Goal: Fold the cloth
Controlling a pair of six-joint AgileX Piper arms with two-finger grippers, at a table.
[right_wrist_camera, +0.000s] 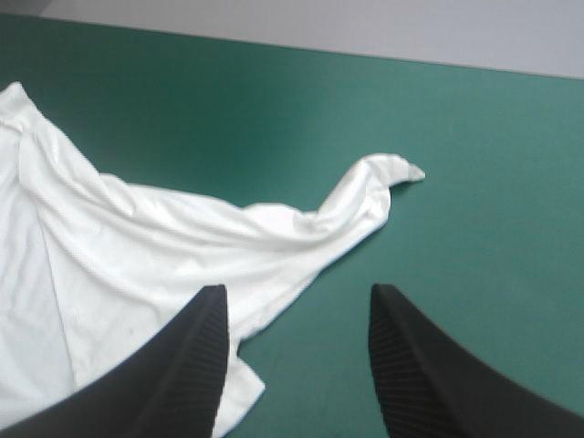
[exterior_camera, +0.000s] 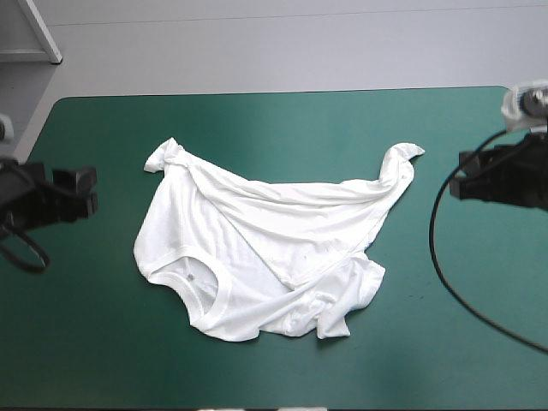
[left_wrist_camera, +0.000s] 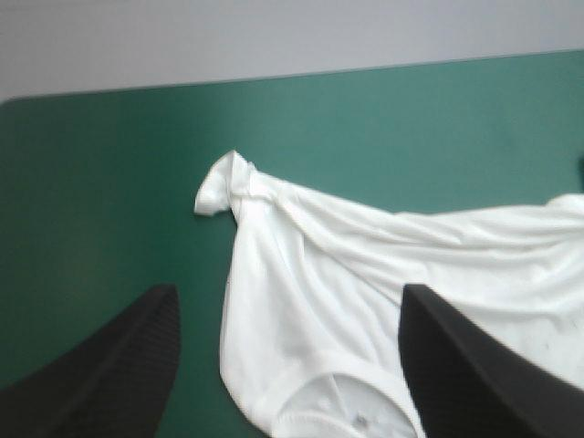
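Very early in the fold, by the look of it: no crease made, spreading not yet done. White T-shirt [exterior_camera: 265,248] at the middle of the teal-green table [exterior_camera: 257,120], half flat, half rumpled. Collar at 7 o'clock of the garment, one twisted corner at 10 o'clock, another bunched into a peak at 2 o'clock, a loose layer draped across the body between them.

Wide open and empty, the left claw [left_wrist_camera: 290,292], at 9 o'clock of the shirt, aimed at the collar side. Likewise parted and empty, the right claw [right_wrist_camera: 297,292], at 3 o'clock, facing the peaked corner.

Next, probably: pinch both twisted corners and draw them outward to flatten the cloth before any fold.

Hard to tell sleeve from hem at either corner. Lower edge near 5 o'clock tucked under itself, layers there unclear. In the high view, both claws partly cut off at the sides, fingers not made out.
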